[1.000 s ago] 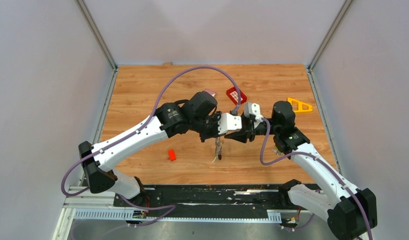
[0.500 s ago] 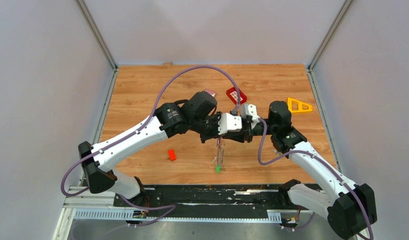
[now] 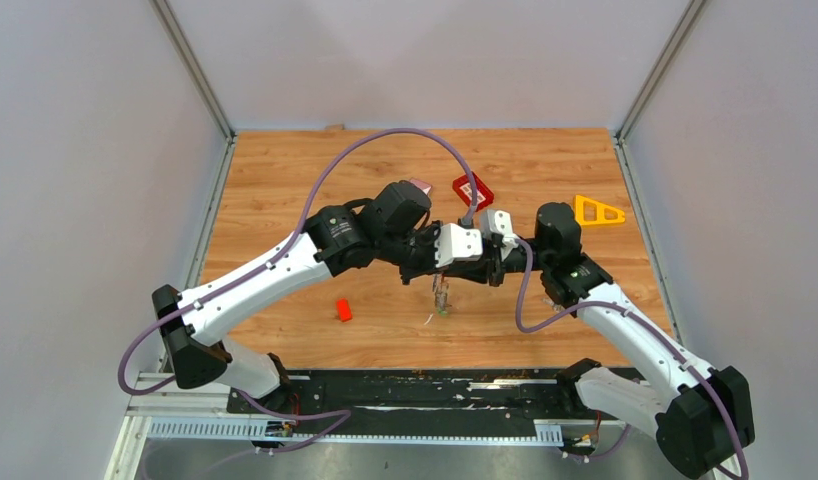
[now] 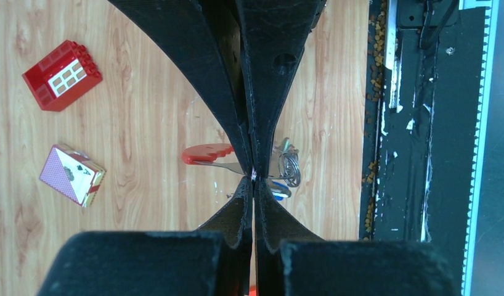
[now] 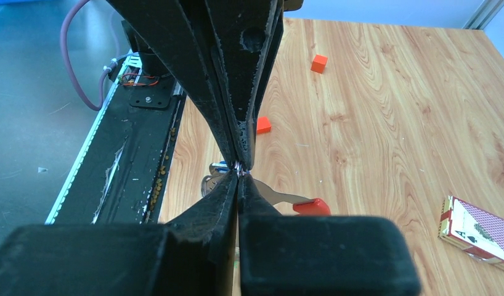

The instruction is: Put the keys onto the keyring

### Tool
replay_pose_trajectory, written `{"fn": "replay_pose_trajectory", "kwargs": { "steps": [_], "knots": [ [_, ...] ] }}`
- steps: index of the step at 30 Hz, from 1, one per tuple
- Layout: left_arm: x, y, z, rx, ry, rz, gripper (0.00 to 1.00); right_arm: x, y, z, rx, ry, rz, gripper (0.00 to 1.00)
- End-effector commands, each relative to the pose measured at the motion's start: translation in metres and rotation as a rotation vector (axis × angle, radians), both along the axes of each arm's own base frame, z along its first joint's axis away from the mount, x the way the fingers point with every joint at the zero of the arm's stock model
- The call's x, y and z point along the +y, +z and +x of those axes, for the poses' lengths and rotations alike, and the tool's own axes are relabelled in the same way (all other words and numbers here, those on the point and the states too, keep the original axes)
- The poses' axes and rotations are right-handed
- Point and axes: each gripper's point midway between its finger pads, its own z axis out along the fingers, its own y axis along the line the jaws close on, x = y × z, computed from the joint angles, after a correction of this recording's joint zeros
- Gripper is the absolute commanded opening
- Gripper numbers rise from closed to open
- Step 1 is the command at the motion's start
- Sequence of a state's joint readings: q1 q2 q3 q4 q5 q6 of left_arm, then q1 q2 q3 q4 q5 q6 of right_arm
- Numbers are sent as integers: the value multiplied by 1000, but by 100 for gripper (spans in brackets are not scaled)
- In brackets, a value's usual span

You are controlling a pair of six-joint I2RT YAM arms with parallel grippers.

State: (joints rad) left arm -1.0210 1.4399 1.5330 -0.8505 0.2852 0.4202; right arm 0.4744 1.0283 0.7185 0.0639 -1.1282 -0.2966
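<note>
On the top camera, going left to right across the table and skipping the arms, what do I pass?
red cube → keyring, hanging where the grippers meet → red gridded block → orange triangle

Card pack (image 4: 72, 174) near red brick (image 4: 61, 74)

The only print that reads is on the playing-card box (image 4: 72, 174) at the left of the left wrist view. Its white face carries a capital "A" with a black spade pip beside it (the other faces show only a red card-back pattern). The same box lies at the lower right edge of the right wrist view, where a small "A" can just be made out. In the top view, small green marks (image 3: 336, 225) on the arms' black joints are too small to read.
</note>
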Motion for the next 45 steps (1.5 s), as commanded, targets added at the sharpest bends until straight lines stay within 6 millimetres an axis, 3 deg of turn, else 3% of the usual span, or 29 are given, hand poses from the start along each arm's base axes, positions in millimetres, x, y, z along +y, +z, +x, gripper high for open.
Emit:
{"fn": "replay_pose_trajectory", "kwargs": {
  "steps": [1,7,16,21,25,34,45],
  "knots": [
    [-8,27,-2,-31,-11,-98,0,3,10,-4,-52,33,22,0],
    [-8,28,-1,-45,-17,-100,1,1,16,-3,-76,11,27,0],
    [10,59,14,-22,-14,-317,43,-7,49,0,-78,-28,98,0],
    [13,69,9,14,-62,-436,46,-9,64,0,-64,-28,137,0],
    [10,71,5,25,-105,-480,46,-10,69,1,-57,-29,149,0],
    [4,47,10,69,-99,-440,40,-11,69,1,-53,-31,152,0],
    [4,33,12,96,-91,-400,10,-11,68,2,-52,-37,151,0]
  ]
}}
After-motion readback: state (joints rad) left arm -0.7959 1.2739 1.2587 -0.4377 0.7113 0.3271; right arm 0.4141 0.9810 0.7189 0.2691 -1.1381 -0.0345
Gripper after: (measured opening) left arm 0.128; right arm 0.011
